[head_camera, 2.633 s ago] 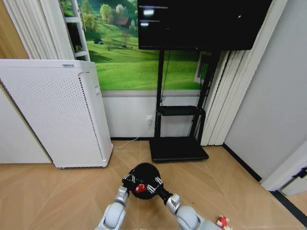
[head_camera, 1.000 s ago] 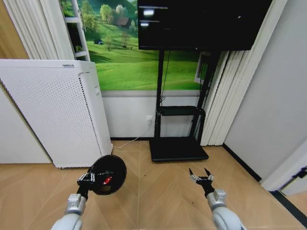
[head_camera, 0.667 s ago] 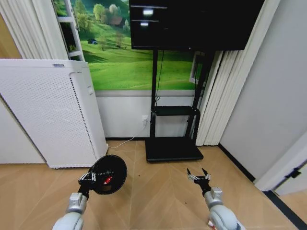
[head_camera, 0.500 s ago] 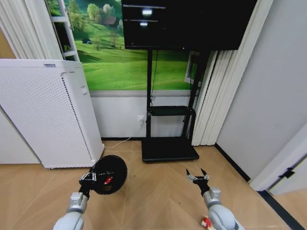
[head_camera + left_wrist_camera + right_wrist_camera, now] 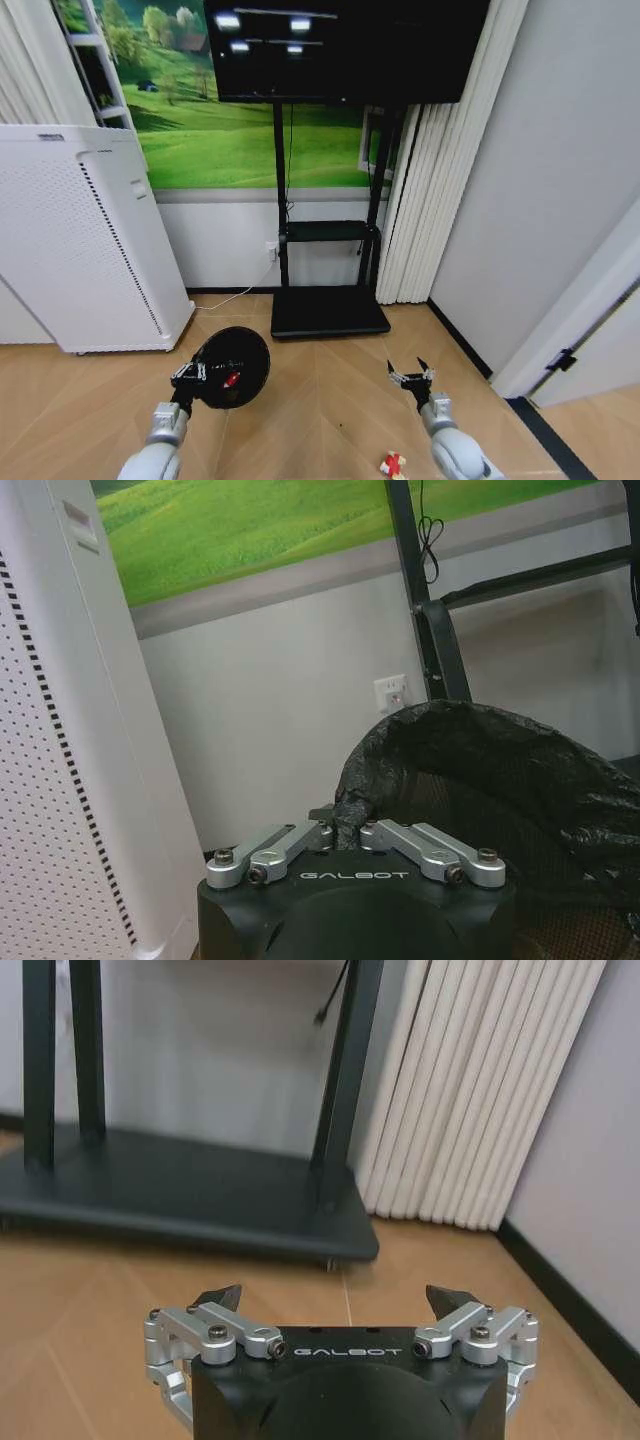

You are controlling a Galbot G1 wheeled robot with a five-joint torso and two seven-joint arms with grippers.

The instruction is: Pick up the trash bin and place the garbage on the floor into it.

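left pincer (image 5: 187, 373): was clamped on the rim of the trash bin (image 5: 233, 366), fingers pinched together over the liner edge; bin held off the floor (image 5: 330, 395), tipped so its mouth faced the head camera.
bin contents: one small red-and-white piece (image 5: 231, 379) lay inside.
bin handling: judged light and fairly stiff, since a one-sided rim pinch carried it; thin black liner (image 5: 470, 770) was soft and crinkly, could slip under the fingers. Rim remained the sensible hold.
right pincer (image 5: 410, 377): was wide open, empty, hovering over bare floor in front of the black TV stand base (image 5: 328, 312).
garbage left: a red-and-white piece (image 5: 392, 464) lay on the floor just left of the right arm, near the lower frame edge. Judged tiny, light, easily crushed or pushed away; needs a narrow top-down pinch across its middle.
bottle: couldn't locate it.
change vs earlier: whole head view had swung right, so the white perforated appliance (image 5: 80, 250) slid toward the left edge and more grey wall (image 5: 560, 180) came in. That's camera motion. Both arms changed their pose relative to the robot; bin grip unchanged.
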